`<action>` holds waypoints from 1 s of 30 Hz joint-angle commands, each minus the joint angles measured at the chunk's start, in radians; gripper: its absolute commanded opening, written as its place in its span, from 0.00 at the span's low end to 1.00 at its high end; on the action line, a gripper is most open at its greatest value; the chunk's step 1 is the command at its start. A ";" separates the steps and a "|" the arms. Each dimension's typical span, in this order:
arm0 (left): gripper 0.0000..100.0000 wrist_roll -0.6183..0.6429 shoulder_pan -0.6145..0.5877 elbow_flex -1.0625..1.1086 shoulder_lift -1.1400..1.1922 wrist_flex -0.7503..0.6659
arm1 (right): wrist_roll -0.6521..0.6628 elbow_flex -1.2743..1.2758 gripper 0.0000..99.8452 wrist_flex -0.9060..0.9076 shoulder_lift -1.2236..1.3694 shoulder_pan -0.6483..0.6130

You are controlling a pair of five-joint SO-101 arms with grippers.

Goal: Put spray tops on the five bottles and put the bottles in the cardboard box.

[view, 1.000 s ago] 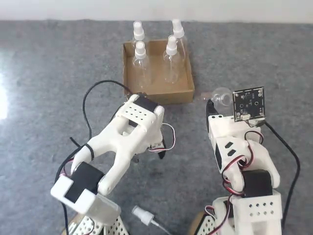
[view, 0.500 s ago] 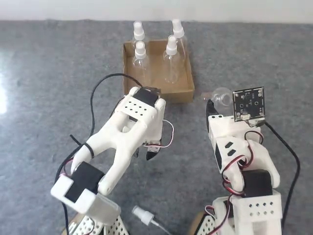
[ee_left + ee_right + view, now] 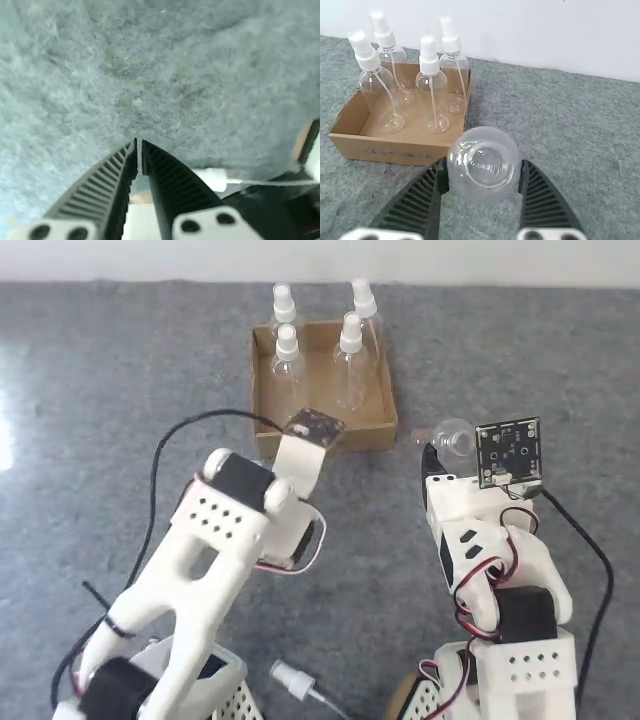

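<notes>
Grey carpet (image 3: 90,390) covers the table. Right gripper (image 3: 483,172) clasps the uncapped bottle (image 3: 484,160) right of centre in the high view, just beside the box (image 3: 325,432) at upper centre, where four capped bottles (image 3: 350,345) stand. A loose spray top (image 3: 293,678) lies at bottom centre. Left gripper (image 3: 139,150) has its jaws pressed together above the carpet.

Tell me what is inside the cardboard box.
Four clear bottles with white spray tops stand upright inside the box; bare floor shows between them. The near wall hides the floor strip just behind it.
</notes>
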 commanded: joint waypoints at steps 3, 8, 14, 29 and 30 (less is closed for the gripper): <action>0.01 -0.310 -0.003 0.039 -0.071 0.034 | -0.005 -0.012 0.07 -0.027 -0.021 0.018; 0.01 -0.568 -0.006 0.042 -0.071 0.035 | -0.005 -0.014 0.07 -0.027 -0.027 0.044; 0.01 -0.724 0.002 0.128 -0.071 0.029 | -0.005 -0.017 0.07 -0.085 -0.028 0.183; 0.02 -0.997 0.005 0.206 -0.071 -0.014 | -0.005 -0.048 0.07 -0.104 -0.028 0.341; 0.02 -0.999 0.006 0.211 -0.071 -0.012 | -0.005 -0.048 0.07 -0.105 -0.028 0.349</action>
